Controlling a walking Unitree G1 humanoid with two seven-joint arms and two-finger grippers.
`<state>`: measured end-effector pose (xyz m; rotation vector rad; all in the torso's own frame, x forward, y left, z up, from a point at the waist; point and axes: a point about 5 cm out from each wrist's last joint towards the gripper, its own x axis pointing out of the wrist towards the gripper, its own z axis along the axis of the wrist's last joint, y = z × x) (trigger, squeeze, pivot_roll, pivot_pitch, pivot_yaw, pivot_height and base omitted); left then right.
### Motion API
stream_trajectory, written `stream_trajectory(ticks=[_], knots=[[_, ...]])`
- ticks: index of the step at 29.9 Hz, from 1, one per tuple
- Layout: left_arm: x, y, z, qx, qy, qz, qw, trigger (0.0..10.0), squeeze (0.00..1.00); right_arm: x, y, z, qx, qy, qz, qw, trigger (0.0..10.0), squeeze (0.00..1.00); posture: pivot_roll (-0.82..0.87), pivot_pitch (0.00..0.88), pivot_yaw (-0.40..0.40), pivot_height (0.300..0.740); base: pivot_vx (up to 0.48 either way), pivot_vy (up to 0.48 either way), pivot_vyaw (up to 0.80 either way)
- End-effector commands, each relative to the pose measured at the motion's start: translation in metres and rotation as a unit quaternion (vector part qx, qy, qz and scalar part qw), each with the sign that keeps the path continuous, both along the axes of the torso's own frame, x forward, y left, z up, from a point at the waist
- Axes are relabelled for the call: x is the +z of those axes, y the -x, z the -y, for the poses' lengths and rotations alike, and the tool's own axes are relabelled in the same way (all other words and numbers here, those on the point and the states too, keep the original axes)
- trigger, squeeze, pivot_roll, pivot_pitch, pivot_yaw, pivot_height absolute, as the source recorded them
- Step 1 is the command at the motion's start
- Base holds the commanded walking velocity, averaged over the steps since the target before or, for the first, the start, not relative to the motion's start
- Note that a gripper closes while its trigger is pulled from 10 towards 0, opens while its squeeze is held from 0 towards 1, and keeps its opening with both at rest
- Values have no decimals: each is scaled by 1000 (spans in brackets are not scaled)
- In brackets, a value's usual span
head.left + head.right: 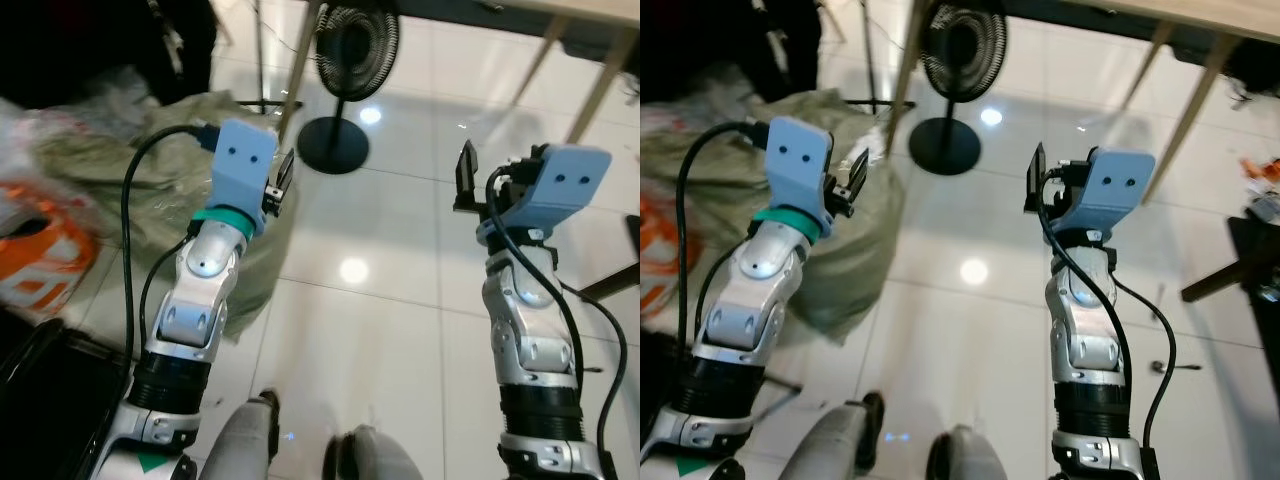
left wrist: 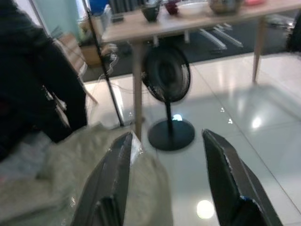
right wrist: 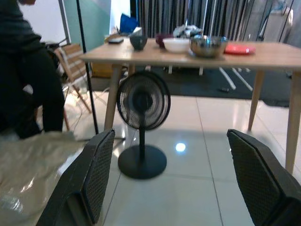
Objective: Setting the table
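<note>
A light wooden table [image 3: 188,55] stands ahead across the tiled floor. On it sit a dark bowl [image 3: 138,42], a white bowl [image 3: 176,44], a metal bowl [image 3: 207,46] and a red plate [image 3: 240,48]. In the eye views its edge [image 1: 560,10] and legs run along the top. My left gripper [image 1: 280,185] is raised in front of me, open, with nothing between its fingers [image 2: 117,174]. My right gripper [image 1: 466,175] is raised level with it, also open and holding nothing, its fingers [image 3: 99,169] wide apart. Both are well short of the table.
A black pedestal fan [image 1: 350,50] stands on the floor beside the table's left leg. A big pale sack [image 1: 150,160] and an orange bag [image 1: 40,250] lie at my left. A person in dark clothes [image 3: 23,70] is at far left, by a wooden chair [image 3: 75,56].
</note>
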<state>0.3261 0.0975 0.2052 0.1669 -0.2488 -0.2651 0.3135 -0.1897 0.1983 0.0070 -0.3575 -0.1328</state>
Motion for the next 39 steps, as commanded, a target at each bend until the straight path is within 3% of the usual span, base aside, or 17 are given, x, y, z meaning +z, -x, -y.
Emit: stream_trajectory(ticks=[1,12,21,39], knots=[[-3,1,5,-12,-1,-6,1000,10000,0,-2,2,6,-12,0,-3,1000,10000,0,141,106,12,740,-375,0,0],[-3,1,6,-13,-1,-4,1000,10000,0,-3,3,6,-13,-1,-3,1000,10000,0,139,106,14,740,-361,0,0],[-2,1,7,-17,8,-7,1000,10000,0,-3,3,7,-13,-3,-5,1000,10000,0,137,110,13,740,0,0,0],[-3,1,8,-20,8,-12,1000,10000,0,-3,4,8,-12,-16,-7,1000,10000,0,136,115,14,740,0,0,-800]])
